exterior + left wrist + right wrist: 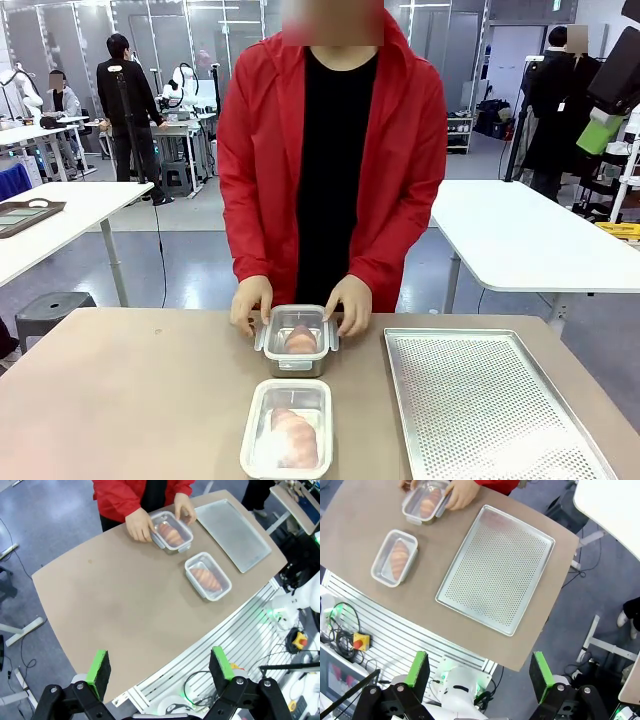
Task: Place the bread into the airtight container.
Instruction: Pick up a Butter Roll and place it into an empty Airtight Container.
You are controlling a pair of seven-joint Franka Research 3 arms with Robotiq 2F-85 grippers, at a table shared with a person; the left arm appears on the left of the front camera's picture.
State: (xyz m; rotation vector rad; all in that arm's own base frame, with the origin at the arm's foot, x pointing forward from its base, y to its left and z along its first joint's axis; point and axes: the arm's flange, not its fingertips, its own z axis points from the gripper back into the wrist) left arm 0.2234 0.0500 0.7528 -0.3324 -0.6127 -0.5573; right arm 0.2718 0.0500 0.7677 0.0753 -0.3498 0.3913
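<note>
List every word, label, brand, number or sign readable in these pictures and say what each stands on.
None can be read.
Near container: no print shows on its lid or walls.
Far container, under the person's hands: no print shows.
Perforated tray: bare metal, no marking.
Red button box below the table edge: any lettering is too small to read.
White paper slip on the slatted rail: too small and blurred to read.

The tabletop (120, 400) looks matt brown and smooth. At lower right lies a perforated dull-metal tray (480, 410). Both containers (288, 428) look like clear glossy plastic. The person's jacket (400, 150) is red cloth.
</note>
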